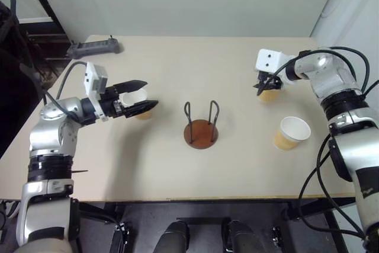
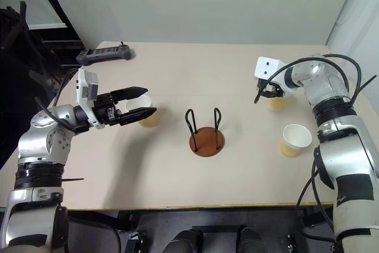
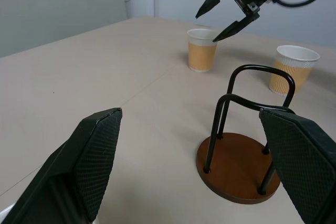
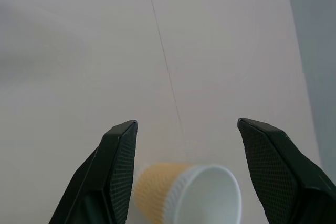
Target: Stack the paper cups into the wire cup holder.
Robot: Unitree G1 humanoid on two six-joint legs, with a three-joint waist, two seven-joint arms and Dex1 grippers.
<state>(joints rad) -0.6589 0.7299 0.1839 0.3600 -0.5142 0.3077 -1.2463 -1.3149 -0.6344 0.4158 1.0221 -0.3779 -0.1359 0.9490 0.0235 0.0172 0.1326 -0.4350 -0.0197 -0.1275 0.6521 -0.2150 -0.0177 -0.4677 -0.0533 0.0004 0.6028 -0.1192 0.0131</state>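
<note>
Wire cup holder [image 1: 201, 127] stands empty mid-table with all three paper cups loose: one under the left gripper's [image 1: 138, 102] spread fingers, one below the right gripper's [image 1: 261, 84] parted fingers, one [image 1: 292, 133] untouched nearby.

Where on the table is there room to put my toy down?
The bare near strip of the table in front of the wire cup holder is free, and so is the far middle beyond it. It is crowded at the right by two paper cups, and at the left by the third.
</note>
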